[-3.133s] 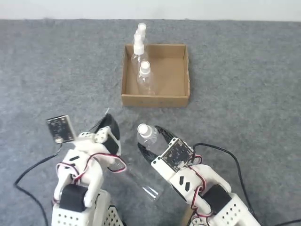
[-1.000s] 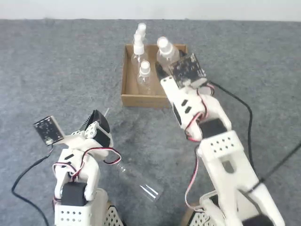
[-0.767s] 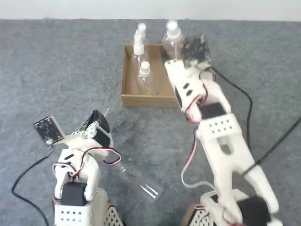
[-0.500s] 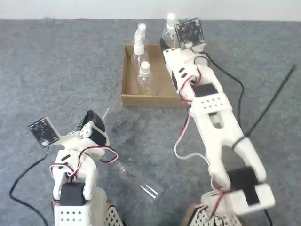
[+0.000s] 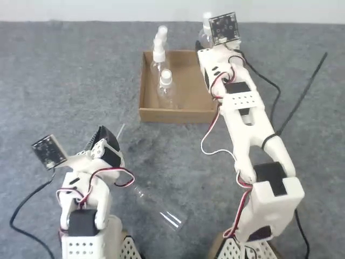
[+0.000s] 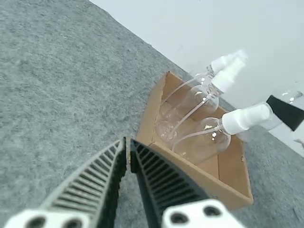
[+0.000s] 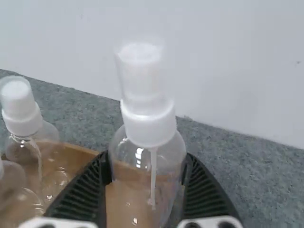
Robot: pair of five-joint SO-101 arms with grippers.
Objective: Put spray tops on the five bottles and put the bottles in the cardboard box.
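High view: grips a capped bottle (image 5: 206,28) in the right pincer (image 5: 208,39) by the far right corner of the cardboard box (image 5: 178,115); holds the left pincer (image 5: 119,130) well apart. Left wrist view: shows that pincer closed, empty, facing three capped bottles (image 6: 202,142) in the box. Right wrist view: clamps the upright bottle between both fingers (image 7: 88,187).

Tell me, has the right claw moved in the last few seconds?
Yes. The right claw, shut on a bottle, travelled from the open table in front of the box to the cardboard box's far right corner.
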